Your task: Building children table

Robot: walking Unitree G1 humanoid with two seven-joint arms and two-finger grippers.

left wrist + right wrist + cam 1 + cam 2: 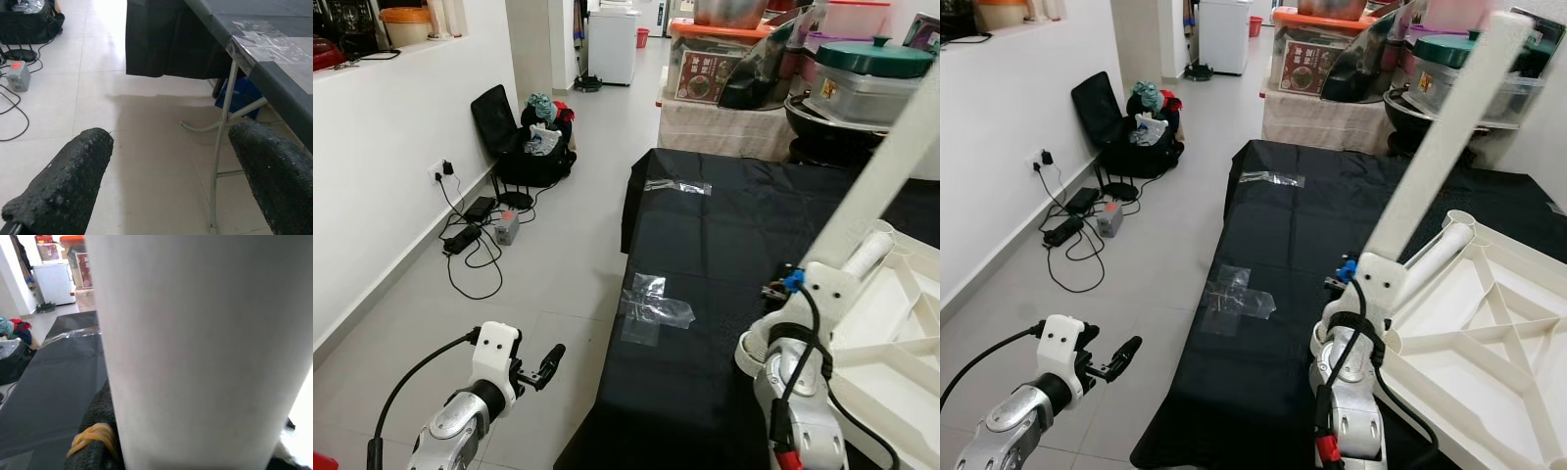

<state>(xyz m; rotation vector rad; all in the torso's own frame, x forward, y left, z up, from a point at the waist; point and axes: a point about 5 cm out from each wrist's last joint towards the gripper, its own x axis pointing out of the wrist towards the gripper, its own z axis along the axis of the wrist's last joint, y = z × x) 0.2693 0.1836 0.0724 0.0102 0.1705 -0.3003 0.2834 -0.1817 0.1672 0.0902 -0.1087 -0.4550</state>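
The white children's table top (pixel 1489 333) lies upside down on the right part of the black-covered table (pixel 724 245). One white leg (pixel 1440 250) lies at its near corner socket. My right gripper (pixel 1376 262) is shut on a second long white leg (pixel 1449 127), which slants up and to the right above that corner. In the right wrist view this leg (pixel 195 342) stands close to the camera, with a black finger (pixel 95 431) and a yellow band pressed against it. My left gripper (pixel 548 364) hangs open over the floor, left of the table, its fingers (pixel 63 181) wide apart.
Clear tape patches (pixel 651 304) mark the black cloth. Cables and a power adaptor (pixel 475 230) lie by the left wall, with a black bag (pixel 533 147) behind them. Boxes and pots (pixel 871 69) crowd the far end. The table's metal legs (pixel 222 132) stand near my left gripper.
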